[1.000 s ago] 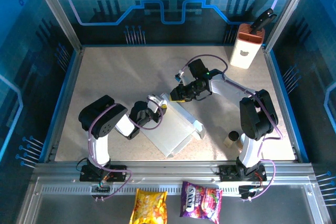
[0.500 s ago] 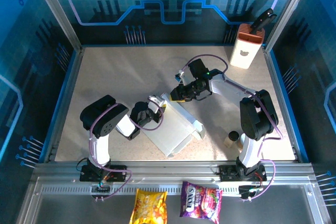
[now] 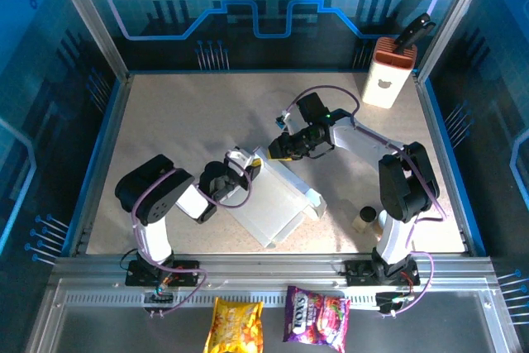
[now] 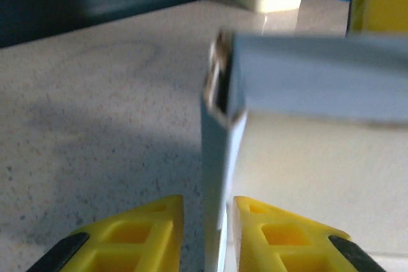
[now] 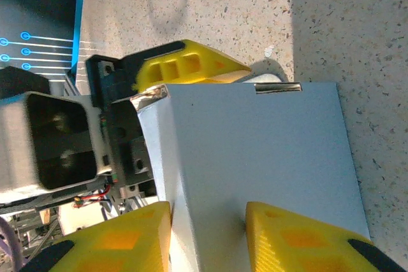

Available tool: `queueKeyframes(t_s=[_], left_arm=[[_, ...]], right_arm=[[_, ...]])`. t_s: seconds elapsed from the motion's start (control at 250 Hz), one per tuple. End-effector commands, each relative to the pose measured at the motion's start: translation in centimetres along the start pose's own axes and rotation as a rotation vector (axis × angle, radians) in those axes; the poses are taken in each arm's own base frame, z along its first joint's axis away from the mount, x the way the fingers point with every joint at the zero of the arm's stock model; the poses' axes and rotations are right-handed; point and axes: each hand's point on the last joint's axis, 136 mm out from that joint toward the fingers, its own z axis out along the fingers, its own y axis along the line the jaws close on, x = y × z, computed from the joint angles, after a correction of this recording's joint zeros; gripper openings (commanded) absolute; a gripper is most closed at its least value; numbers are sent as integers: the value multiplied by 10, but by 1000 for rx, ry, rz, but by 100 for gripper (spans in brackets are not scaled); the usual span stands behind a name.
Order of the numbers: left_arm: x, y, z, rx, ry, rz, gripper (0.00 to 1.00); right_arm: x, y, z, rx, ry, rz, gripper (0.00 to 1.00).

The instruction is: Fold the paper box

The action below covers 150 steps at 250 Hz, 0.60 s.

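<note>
The paper box [image 3: 269,204], pale grey-white and partly folded, lies at the table's middle between both arms. In the left wrist view one thin upright wall of the paper box [image 4: 220,151] stands between the yellow fingers. My left gripper [image 4: 208,205] is open around it, with a gap on the wall's left side. From above, the left gripper [image 3: 242,164] is at the box's far-left corner. My right gripper [image 5: 208,211] is part open around the box's far edge, one finger on the side wall, the other on the top panel [image 5: 255,144]. Seen from overhead, the right gripper [image 3: 277,149] is at that edge.
A tall white-and-orange container [image 3: 387,76] stands at the back right corner. A small brown cylinder [image 3: 364,219] sits near the right arm's base. Two snack bags [image 3: 234,324] lie on the front rail. Glass walls surround the table.
The left arm's elbow has swung left and its gripper has shifted slightly along the box's corner. The right arm and the box have hardly moved.
</note>
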Motion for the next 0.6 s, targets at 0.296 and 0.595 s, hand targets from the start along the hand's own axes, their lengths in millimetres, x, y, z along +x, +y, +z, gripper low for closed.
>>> queueKeyframes(t_s=[0.296, 0.595], left_arm=[[-43, -2, -9, 8, -132, -18, 28], [-46, -7, -7, 37, -140, -14, 27]], right_arm=[[17, 4, 2, -10, 46, 18, 36], [19, 1, 5, -13, 49, 22, 34]])
